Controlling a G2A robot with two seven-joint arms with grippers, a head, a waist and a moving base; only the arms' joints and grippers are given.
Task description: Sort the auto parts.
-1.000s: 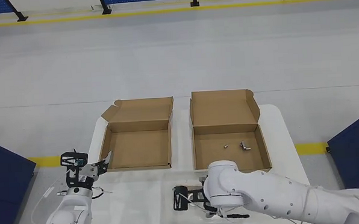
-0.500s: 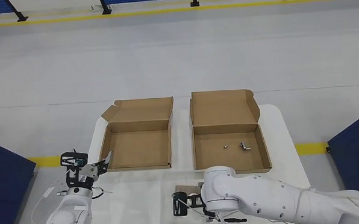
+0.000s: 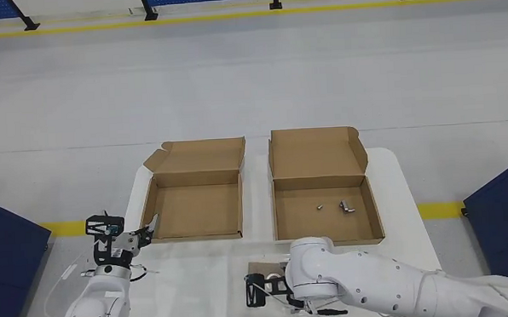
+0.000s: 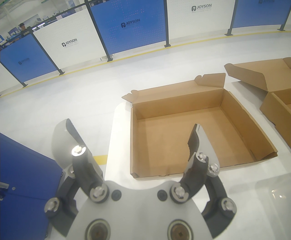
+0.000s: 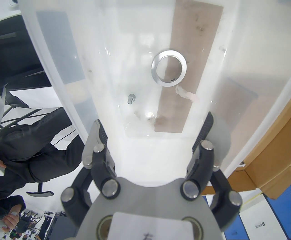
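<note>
Auto parts (image 5: 169, 82) lie just ahead of the right gripper (image 5: 153, 120), open and holding nothing: a ring (image 5: 154, 68) and a bolt (image 5: 131, 98) in the bin (image 5: 52, 59). Two small parts (image 3: 347, 206) sit in the right box (image 3: 308, 220). Left gripper (image 4: 131, 125) hangs open near the left box (image 4: 163, 127). Sorting seems partway.

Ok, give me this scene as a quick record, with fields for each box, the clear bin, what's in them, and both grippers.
table: white, carries both boxes side by side
left box: lid open, bare cardboard floor
right box: lid open, two small metal parts inside
clear bin: holds a metal ring and a small bolt, lying apart
left gripper: open, holding nothing, by the left box's near corner
right gripper: open, holding nothing, over the clear bin
</note>
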